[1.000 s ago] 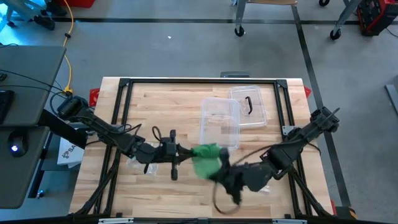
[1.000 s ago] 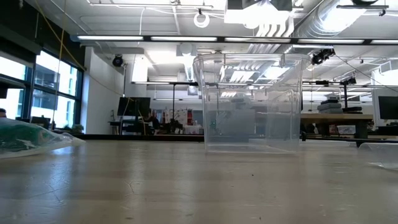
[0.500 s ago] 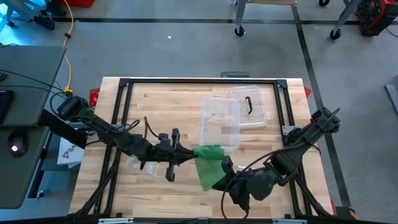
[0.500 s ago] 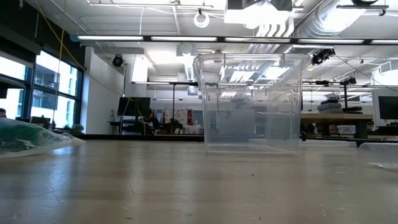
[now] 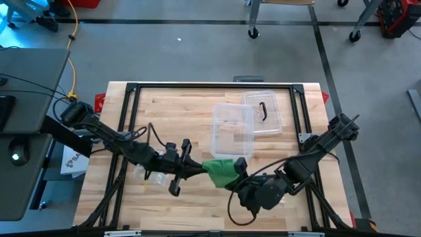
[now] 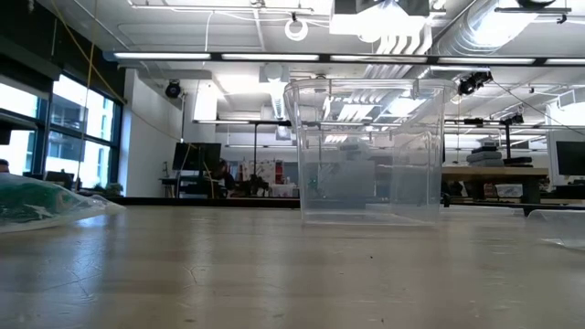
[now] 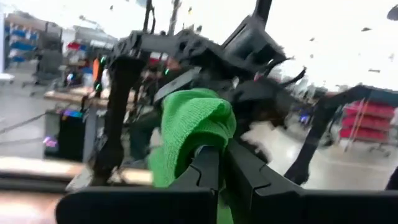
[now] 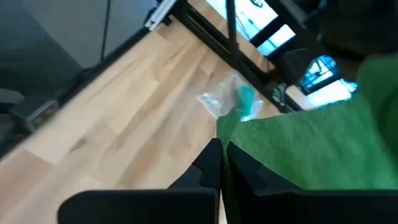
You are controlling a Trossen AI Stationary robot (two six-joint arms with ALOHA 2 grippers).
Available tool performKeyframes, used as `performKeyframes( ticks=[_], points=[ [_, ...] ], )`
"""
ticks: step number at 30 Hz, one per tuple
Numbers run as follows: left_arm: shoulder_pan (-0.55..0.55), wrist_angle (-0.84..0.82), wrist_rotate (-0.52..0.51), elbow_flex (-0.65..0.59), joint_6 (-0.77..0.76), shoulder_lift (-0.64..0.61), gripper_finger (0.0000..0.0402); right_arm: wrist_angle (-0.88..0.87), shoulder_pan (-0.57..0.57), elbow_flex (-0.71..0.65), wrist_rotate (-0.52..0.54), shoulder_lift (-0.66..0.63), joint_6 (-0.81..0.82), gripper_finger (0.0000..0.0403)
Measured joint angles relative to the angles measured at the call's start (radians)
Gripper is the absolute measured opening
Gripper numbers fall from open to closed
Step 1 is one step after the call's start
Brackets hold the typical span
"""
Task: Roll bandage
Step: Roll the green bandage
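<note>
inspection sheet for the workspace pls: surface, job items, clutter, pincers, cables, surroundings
Surface: wooden table in a black frame.
Job's things: green bandage held between both pincers above the middle of the table.
Clutter: clear plastic container, its lid beside it, a clear wrapper under the left arm.
Grippers: left pincer shut on the bandage; right pincer shut on its other side.
Cables: black cable looping off the right arm; yellow cable on the floor.
Surroundings: grey floor, desk at left, chair casters at the back.
</note>
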Motion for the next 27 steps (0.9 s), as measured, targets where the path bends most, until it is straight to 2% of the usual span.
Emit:
performKeyframes(
  ticks=[3,7,13,18,23,27],
  points=[
    [0.003,-0.042,-0.049,0.000,-0.010,0.000,0.0004,-0.004,0.039,-0.002,-0.022,0.000,0.047,0.0000],
    [0.003,-0.041,-0.102,0.000,0.029,0.000,0.0004,-0.001,0.097,-0.002,-0.120,0.000,0.153,0.0000],
    [0.027,-0.049,-0.094,0.000,0.013,0.001,0.0003,0.042,0.153,-0.002,-0.118,0.001,0.167,0.0000],
    [0.028,0.004,0.036,0.001,0.052,0.001,0.0003,0.059,0.113,-0.009,-0.036,0.033,0.136,0.0000],
    [0.020,-0.168,0.041,0.002,0.044,0.000,0.0003,0.164,0.095,-0.035,0.011,0.047,0.049,0.0000],
    [0.021,-0.243,0.018,0.001,-0.018,0.012,0.0003,0.247,0.107,-0.009,0.222,0.032,0.029,0.0000]
  ],
)
